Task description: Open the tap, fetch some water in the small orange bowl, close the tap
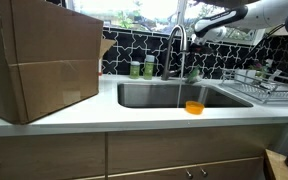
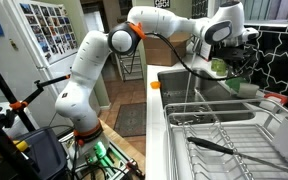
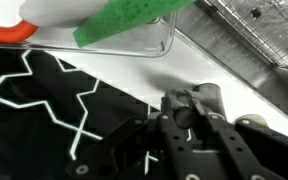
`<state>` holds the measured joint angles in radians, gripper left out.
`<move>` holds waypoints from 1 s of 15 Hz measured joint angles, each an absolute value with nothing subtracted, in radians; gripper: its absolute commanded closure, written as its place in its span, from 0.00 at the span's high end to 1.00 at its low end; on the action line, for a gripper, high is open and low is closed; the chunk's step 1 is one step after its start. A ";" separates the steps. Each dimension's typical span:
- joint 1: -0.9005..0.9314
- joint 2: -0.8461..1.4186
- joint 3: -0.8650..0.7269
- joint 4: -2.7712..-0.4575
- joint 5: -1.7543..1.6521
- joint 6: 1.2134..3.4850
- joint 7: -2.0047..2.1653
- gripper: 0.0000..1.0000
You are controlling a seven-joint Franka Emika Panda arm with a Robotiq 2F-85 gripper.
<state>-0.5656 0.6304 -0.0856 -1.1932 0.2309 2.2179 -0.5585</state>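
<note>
Pincer [image 3: 191,103] fills the lower middle of the wrist view, with its jaws drawn near one another around something dark beside the black tiled wall [image 3: 44,110]. Whether they already pinch the tap's handle or have a little gap left cannot be told. In an exterior view the arm [image 2: 94,60] reaches from the left of the frame to the upper right, ending at the tap. The cardboard box [image 1: 39,60] takes up the left of the counter [image 1: 134,118], and the steel sink [image 1: 149,95] lies at centre. The dish rack [image 1: 267,85] stands at the right edge, and the tap [image 1: 170,55] rises behind the sink. Green bottles [image 1: 136,68] stand just left of its base. The small orange bowl [image 1: 193,107] sits low at the sink's front rim, right of centre. It rests on the rim, not inside. The likely step is working the handle. A shallow hold could slip off the handle. A hard push could open the flow too far, and that would splash or tip so light a bowl. The bowl also does not look squarely under the spout, so water may miss it. The wrist is close to the bottles and could nudge them.
</note>
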 measured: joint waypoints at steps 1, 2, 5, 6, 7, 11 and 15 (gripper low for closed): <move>-0.567 0.631 -0.084 -1.191 0.232 2.217 -0.559 0.12; -0.568 0.631 -0.081 -1.190 0.232 2.216 -0.561 0.12; -0.572 0.631 -0.076 -1.190 0.232 2.214 -0.569 0.12; -0.572 0.631 -0.075 -1.190 0.232 2.214 -0.572 0.12; -0.573 0.631 -0.074 -1.190 0.232 2.214 -0.577 0.12; -0.583 0.631 -0.060 -1.189 0.233 2.215 -0.611 0.12; -0.593 0.631 -0.046 -1.190 0.238 2.213 -0.611 0.55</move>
<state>-0.5933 0.6313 -0.0457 -1.1897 0.2377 2.2134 -0.6109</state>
